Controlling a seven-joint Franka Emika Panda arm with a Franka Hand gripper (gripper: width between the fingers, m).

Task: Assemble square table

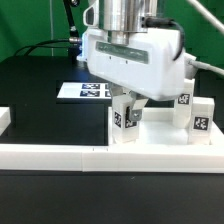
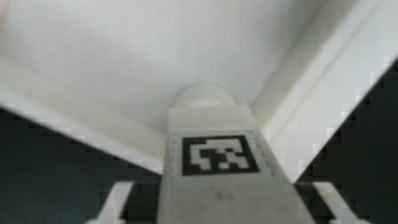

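Nearest me, the long border wall (image 1: pixel 60 155) fronts the gripper (image 1: pixel 128 113), closed on one tagged leg (image 2: pixel 219 150) above the tabletop (image 2: pixel 107 60); I judge I'm seating it, already standing in a corner socket, needing to be screwed in.

- Leg (image 2: pixel 217 140): matt white plastic, smooth; printed black-white tag.
- Tabletop (image 2: pixel 125 60): white plastic, smooth, faint sheen.
- Desk (image 1: pixel 40 90): matt black.
- Pincer (image 1: pixel 128 108) housing: glossy white plastic.
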